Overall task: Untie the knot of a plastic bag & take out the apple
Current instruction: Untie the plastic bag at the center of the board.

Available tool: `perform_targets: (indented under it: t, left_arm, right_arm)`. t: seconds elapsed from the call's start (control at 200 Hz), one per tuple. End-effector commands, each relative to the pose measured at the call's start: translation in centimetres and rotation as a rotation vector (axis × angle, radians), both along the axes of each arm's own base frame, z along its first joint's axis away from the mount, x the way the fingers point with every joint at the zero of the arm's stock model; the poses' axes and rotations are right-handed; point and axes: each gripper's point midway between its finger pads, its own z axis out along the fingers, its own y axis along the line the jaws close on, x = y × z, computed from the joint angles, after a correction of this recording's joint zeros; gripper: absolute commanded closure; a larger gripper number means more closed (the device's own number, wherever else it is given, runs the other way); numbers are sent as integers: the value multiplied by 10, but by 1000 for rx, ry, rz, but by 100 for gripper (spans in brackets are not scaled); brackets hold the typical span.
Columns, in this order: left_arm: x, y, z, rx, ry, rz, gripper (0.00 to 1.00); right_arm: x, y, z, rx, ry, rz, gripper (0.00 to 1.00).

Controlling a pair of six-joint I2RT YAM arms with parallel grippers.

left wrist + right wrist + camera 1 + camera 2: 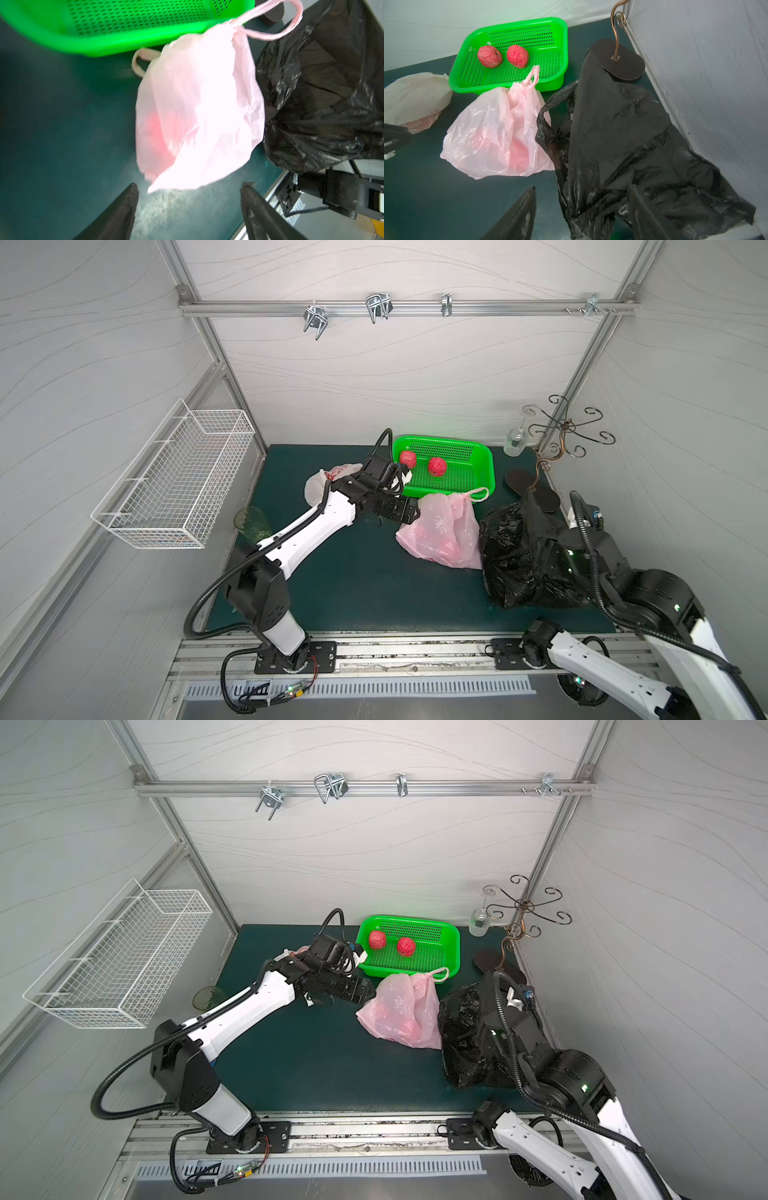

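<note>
We held the left gripper (190, 186) spread wide just beside the translucent pink plastic bag (440, 531), ready to take it where it lay against the green perforated basket (467, 86). Its neck looked knotted, with the red apple (519, 153) dim inside. Our right gripper (582, 188) stood parted, the crinkled black plastic bag (623, 124) draped across it, apparently unheld.

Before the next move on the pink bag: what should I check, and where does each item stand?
1. Left hand open and empty: ok.
2. Right hand open: ok.
3. Right hand clear of black bag: not ok, film hangs across its fingers.
4. Pink bag knot undone: cannot tell, handles bunch together at the top.
5. Apple inside pink bag: ok, a red shape shows through the film.
6. Room in green basket: ok, only two apples in it.
</note>
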Motion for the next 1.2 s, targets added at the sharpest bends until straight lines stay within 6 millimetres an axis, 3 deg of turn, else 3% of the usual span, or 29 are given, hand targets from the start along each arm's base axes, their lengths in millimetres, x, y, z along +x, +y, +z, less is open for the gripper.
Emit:
perform_targets:
  t: [0.0, 0.175, 0.295, 0.55, 0.715, 0.925, 1.05, 1.196]
  left_arm:
    - [9, -18, 5, 8, -25, -63, 20]
    - [30, -37, 1, 101, -73, -112, 20]
    - [42, -45, -7, 198, -101, -144, 20]
    - [63, -59, -31, 270, -91, -178, 18]
    - [65, -69, -47, 232, -27, -202, 17]
    - [65, -67, -54, 122, 84, -188, 23]
    - [59, -72, -50, 25, 130, -203, 34]
    - [50, -77, -51, -23, 166, -230, 70]
  right_arm:
    - [2, -12, 20, -74, -55, -5, 29]
    - [1, -20, 39, -91, -133, -11, 28]
    - [4, -18, 42, -108, -158, 15, 26]
    - [9, -3, 24, -98, -137, 75, 23]
    - [10, 3, 10, -100, -109, 100, 23]
    - [10, 7, 2, -101, -98, 119, 24]
    - [11, 10, -4, -98, -84, 130, 24]
    - [10, 14, -12, -89, -65, 142, 25]
